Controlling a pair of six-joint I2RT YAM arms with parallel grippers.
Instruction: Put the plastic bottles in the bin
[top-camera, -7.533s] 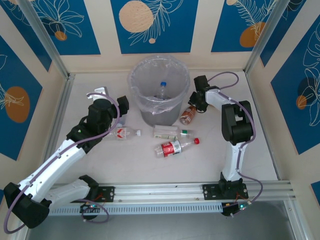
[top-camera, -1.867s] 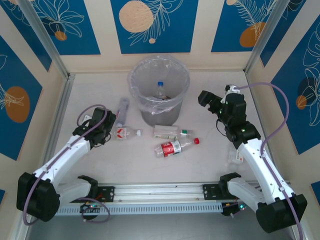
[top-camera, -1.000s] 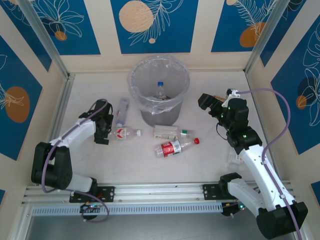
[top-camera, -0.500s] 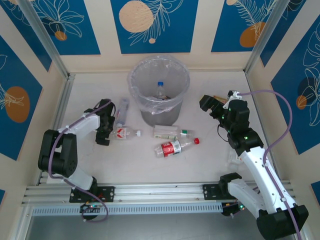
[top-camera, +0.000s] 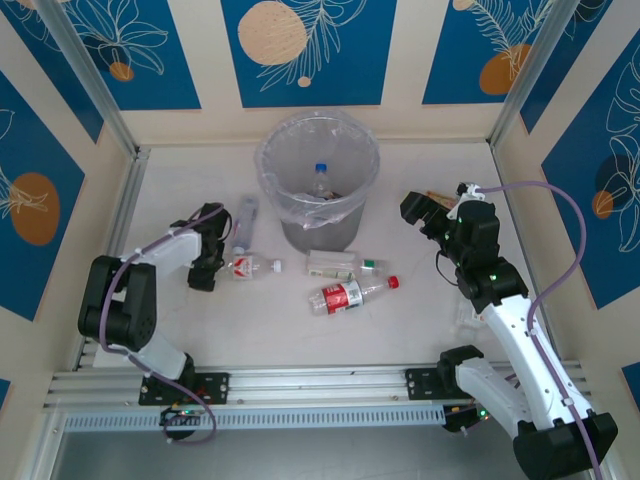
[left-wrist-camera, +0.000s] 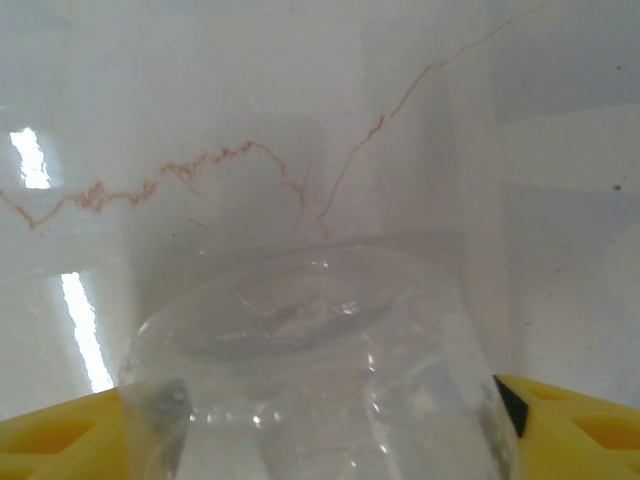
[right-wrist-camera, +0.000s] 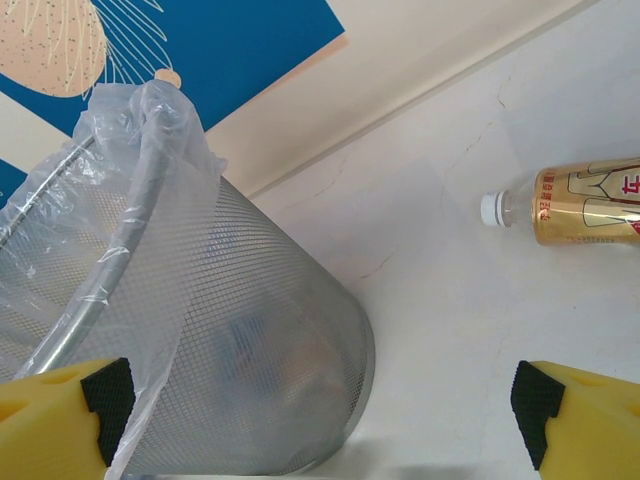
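The bin (top-camera: 268, 165) stands at the back middle of the table (top-camera: 300, 340), lined with a clear bag (right-wrist-camera: 160, 130). 1 blue-cap bottle (top-camera: 324, 172) is already inside it. The other bottles I can make out lie on the table.

A clear bottle (top-camera: 245, 214) lies just left of the bin. In front of it is a red-label bottle (top-camera: 247, 266), its white cap pointing right. Right of that, just in front of the bin, lies a green-cap bottle (top-camera: 338, 263). Nearer still is a red-cap bottle (top-camera: 348, 294), lying at a slant. A brown bottle (right-wrist-camera: 590, 205) with a white cap lies on its side to the right of the bin, well apart from the bin's mesh wall.

The left gripper (top-camera: 213, 262) is low over the table, at the base end of the red-label bottle. In the left wrist view the bottle's see-through end (no label shows from this angle) sits between the 2 yellow fingers (left-wrist-camera: 60, 440), with a dark pad at each side of it. I cannot tell whether the pads press on it or only flank it.

The right gripper (top-camera: 418, 212) hovers to the right of the bin, near the brown bottle. Its fingers are spread wide with nothing between them. In the right wrist view they frame the foot of the bin and bare table.
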